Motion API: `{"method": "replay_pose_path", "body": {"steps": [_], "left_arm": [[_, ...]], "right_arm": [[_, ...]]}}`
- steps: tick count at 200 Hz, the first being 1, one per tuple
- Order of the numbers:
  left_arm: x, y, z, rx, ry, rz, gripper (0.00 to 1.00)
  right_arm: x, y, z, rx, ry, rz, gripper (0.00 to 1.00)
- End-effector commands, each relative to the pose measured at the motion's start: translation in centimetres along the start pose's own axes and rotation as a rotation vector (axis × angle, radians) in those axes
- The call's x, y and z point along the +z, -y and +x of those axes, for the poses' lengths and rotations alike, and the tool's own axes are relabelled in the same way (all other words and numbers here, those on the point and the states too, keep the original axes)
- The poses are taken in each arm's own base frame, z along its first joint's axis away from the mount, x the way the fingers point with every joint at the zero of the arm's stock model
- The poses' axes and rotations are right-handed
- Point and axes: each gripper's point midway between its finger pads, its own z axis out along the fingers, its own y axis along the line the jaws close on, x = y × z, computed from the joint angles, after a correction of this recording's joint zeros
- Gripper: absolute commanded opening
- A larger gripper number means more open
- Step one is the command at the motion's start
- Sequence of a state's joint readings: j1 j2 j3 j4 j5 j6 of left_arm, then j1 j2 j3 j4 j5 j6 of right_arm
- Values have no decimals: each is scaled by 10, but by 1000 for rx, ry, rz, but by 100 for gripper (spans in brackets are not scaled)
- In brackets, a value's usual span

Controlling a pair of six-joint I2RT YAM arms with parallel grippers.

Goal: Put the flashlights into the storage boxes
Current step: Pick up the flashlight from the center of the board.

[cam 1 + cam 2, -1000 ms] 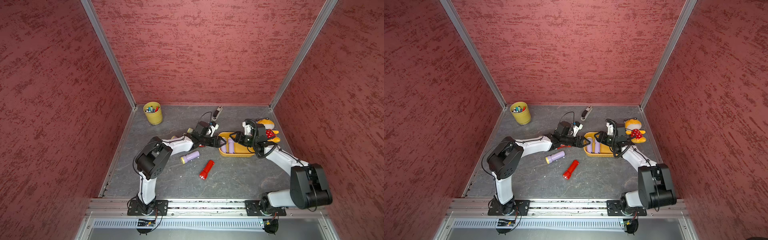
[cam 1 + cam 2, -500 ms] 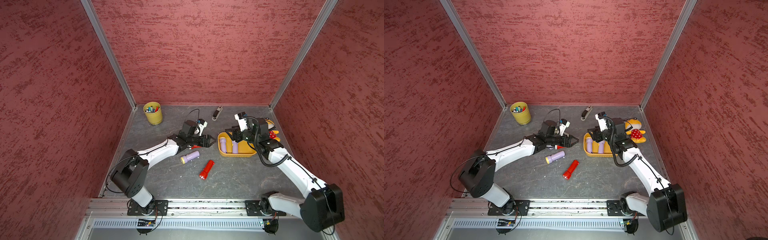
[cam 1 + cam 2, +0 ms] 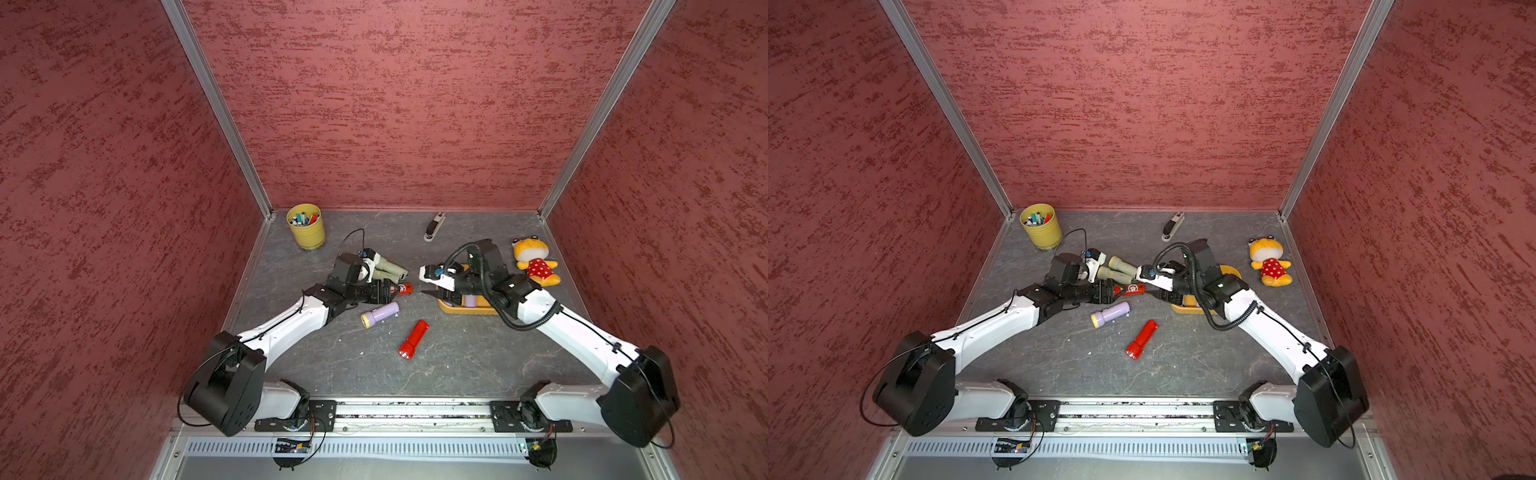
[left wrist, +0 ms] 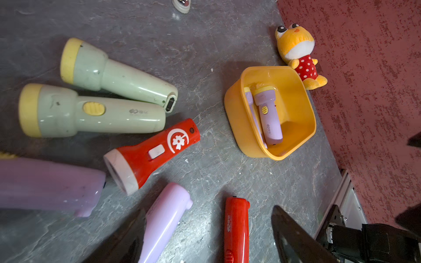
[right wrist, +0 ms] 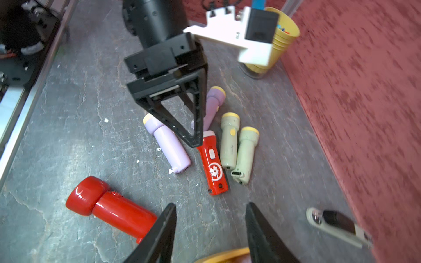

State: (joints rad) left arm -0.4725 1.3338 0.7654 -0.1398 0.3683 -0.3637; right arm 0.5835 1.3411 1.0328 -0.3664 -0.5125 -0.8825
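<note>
Plastic red flashlight point(image 4: 150, 154): likely light, stiff, slick; grip mid-barrel. Left gripper point(image 4: 208, 209) gapes empty; right gripper point(image 5: 211, 204) parted, empty.

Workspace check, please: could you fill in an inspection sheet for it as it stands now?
Surface: grey table, white crumbs.
Job's things: orange tub holds two lilac flashlights; outside lie two green flashlights, two loose lilac flashlights, two red flashlights.
Clutter: pen cup, stapler-like item, plush toy.
Grippers: left gripper open, empty; right gripper open, empty.
Cables: black cables loop off both arms.
Surroundings: red textured walls.
</note>
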Motion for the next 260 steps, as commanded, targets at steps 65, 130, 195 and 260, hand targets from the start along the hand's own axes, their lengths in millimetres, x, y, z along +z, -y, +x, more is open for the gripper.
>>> {"method": "replay_pose_path", "body": {"steps": [65,130,195,260], "left_arm": [[-20,-42,6,-86,71,-94,87],[-20,-48,6,-101,76,-85,87],[-22,-48,3,-98,93,-90,87],[-25,-45,-3,-87,113,-90,87]], "right_arm": [[46,-95,37,-537,-235,-445,53],[60,-132,72,-630,-329,-585,54],[69,-152,92,-607,-356,-657,52],[81,-152,99,-586,-374,-657,50]]}}
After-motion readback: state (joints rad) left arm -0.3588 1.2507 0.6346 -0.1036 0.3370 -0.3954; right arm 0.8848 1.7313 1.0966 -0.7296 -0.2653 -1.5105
